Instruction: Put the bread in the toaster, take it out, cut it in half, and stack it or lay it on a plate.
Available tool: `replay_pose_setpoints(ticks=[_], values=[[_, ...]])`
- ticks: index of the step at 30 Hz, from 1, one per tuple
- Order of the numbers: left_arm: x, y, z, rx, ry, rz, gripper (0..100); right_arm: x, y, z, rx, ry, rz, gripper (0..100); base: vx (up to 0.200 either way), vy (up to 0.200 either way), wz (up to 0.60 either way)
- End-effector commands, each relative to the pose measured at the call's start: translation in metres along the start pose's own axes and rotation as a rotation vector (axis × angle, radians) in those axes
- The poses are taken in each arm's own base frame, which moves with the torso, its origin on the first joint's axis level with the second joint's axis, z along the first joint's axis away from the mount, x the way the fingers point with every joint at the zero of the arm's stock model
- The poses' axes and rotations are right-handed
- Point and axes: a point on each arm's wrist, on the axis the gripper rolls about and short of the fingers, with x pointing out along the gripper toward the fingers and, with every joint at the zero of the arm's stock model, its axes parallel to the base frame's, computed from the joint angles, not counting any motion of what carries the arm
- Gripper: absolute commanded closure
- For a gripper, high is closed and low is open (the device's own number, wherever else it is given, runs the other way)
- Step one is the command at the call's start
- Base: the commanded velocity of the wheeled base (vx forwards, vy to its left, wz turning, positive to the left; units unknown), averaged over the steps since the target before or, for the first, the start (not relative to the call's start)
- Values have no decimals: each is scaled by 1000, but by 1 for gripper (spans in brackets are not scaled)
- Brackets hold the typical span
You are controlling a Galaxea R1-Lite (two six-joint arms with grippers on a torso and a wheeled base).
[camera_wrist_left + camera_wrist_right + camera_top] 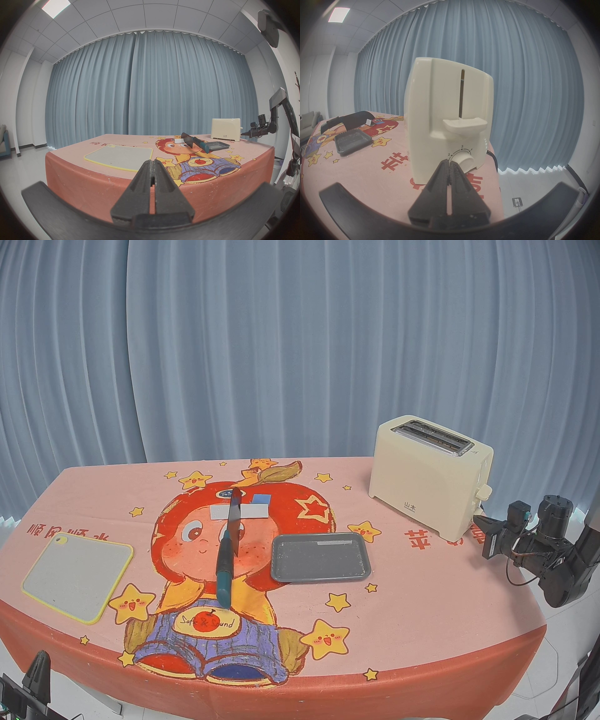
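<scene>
A cream two-slot toaster stands at the table's back right. Its slots look dark, and I cannot tell whether bread is inside. My right gripper is shut just in front of the toaster's end face, below the lever, which sits at the bottom of its slit, and by the dial. In the head view the right gripper hovers off the table's right edge. A grey tray lies mid-table. My left gripper is shut, low before the table's front left edge.
A teal-handled knife lies left of the tray, its blade resting across a small white strip. A yellow-rimmed cutting board lies at the front left. The pink printed cloth is bare in front of the toaster.
</scene>
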Motion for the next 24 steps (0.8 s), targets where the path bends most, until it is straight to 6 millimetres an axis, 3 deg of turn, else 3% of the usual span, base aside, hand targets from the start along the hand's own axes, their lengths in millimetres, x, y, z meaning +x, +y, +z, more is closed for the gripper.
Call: replay_pose_setpoints(ticks=[1,24], values=[[0,0,-5,0,1,1,100,2,-1,-3,4,11,-3,100,0,0,0],[0,0,-5,0,1,1,100,3,-3,-11,8,35,-9,100,0,0,0]])
